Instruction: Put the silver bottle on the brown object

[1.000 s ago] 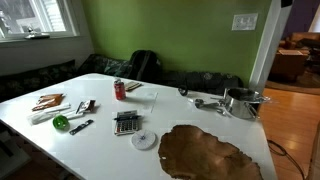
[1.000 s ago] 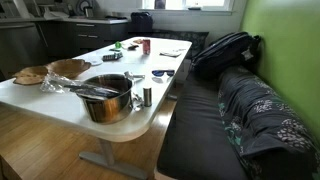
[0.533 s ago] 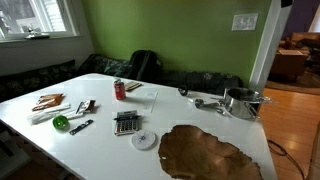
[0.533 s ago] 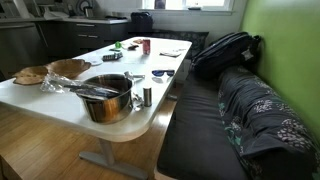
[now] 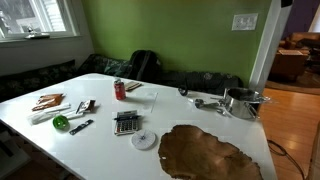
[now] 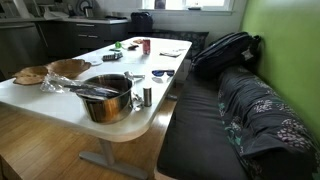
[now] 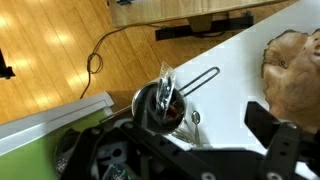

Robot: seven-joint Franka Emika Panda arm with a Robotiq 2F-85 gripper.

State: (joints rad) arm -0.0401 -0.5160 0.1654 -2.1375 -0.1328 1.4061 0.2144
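The silver bottle stands upright near the table edge, just beside the steel pot. It also shows in an exterior view but is hidden behind the gripper in the wrist view. The brown object is a large wooden bowl at the table's near end; it also appears in an exterior view and at the right edge of the wrist view. My gripper is open and empty, high above the bottle and pot. It does not show in either exterior view.
A red can, a calculator, a white disc and a green object lie on the white table. Utensils stick out of the pot. A black backpack lies on the bench. A cable lies on the wooden floor.
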